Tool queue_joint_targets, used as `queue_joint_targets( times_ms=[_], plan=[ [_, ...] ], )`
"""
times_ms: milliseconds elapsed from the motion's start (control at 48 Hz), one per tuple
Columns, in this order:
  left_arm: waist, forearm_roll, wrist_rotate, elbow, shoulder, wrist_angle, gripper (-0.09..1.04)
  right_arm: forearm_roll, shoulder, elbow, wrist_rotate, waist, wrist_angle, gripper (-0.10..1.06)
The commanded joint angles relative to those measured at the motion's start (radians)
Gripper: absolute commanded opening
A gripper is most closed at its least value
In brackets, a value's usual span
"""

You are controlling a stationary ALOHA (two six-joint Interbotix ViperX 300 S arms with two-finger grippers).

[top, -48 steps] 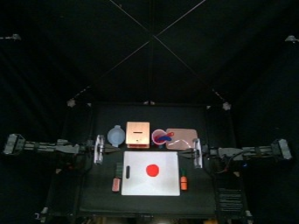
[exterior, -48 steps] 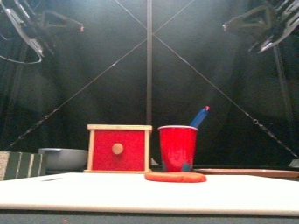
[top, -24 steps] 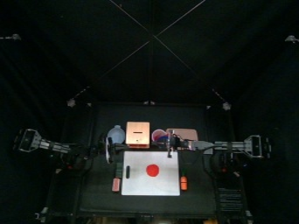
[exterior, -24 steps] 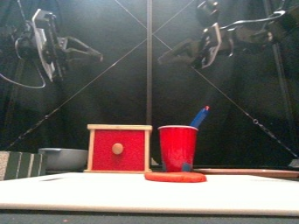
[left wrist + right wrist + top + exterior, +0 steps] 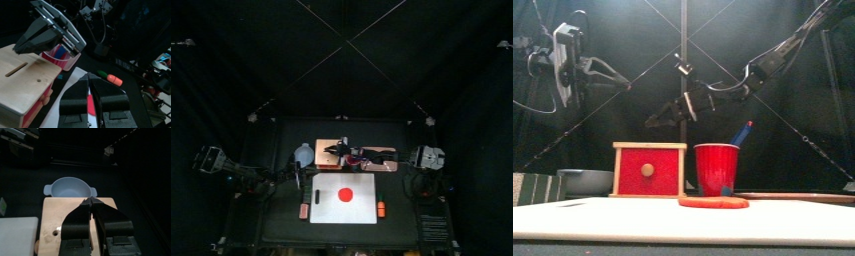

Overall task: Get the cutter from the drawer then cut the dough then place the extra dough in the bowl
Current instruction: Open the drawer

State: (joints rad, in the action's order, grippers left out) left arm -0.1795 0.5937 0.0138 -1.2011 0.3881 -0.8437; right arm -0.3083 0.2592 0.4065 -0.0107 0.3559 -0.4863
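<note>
Step 1: drawer [image 5: 631, 158] not yet open. R gripper [image 5: 89, 201] jaws together over wooden box [image 5: 57, 211]; L gripper [image 5: 89, 81] likewise together, hovering left. Next, prob.: R drops near side, opens, grabs knob [image 5: 647, 170].

The box [image 5: 20, 82] is pale bare wood, its drawer front [image 5: 647, 171] painted red. The red cup [image 5: 716, 168] looks like smooth plastic. The dough [image 5: 714, 202] is matt, the white board [image 5: 633, 222] smooth, the blue-grey bowl [image 5: 71, 189] smooth.

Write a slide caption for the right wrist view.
Right pincer, jaws shut, hangs above the wooden box, the blue-grey bowl just beyond.
</note>
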Motion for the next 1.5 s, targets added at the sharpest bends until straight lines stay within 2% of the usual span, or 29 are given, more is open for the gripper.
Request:
queue_joint_targets(
  times_ms=[21, 354, 562, 771, 938, 1250, 1396, 1500],
  plan=[
    [-0.005, 0.008, -0.002, 0.012, -0.002, -0.009, 0.41, -0.008, 0.035, -0.061, 0.0, 0.006, -0.009, -0.07],
    [-0.006, 0.034, -0.002, 0.008, -0.005, 0.002, 0.43, -0.012, 0.095, -0.067, 0.002, 0.002, 0.023, -0.07],
    [-0.029, 0.064, 0.067, 0.025, -0.015, 0.009, 0.57, -0.012, 0.097, -0.071, 0.0, 0.0, 0.069, -0.07],
    [-0.043, 0.094, 0.218, 0.038, -0.063, 0.009, 0.77, -0.018, 0.098, -0.071, 0.0, -0.002, 0.077, -0.07],
    [-0.043, 0.12, 0.414, 0.071, -0.126, 0.011, 0.89, -0.029, 0.098, -0.074, 0.002, -0.008, 0.081, -0.07],
    [-0.023, 0.201, 0.735, 0.124, -0.31, 0.011, 0.9, -0.04, 0.097, -0.101, 0.0, -0.021, 0.123, -0.07],
    [0.003, 0.209, 0.795, 0.152, -0.39, 0.011, 0.9, -0.049, 0.098, -0.106, 0.002, -0.028, 0.155, -0.07],
    [0.018, 0.21, 0.798, 0.169, -0.42, 0.011, 0.89, -0.054, 0.1, -0.107, 0.002, -0.032, 0.158, -0.07]
  ],
)
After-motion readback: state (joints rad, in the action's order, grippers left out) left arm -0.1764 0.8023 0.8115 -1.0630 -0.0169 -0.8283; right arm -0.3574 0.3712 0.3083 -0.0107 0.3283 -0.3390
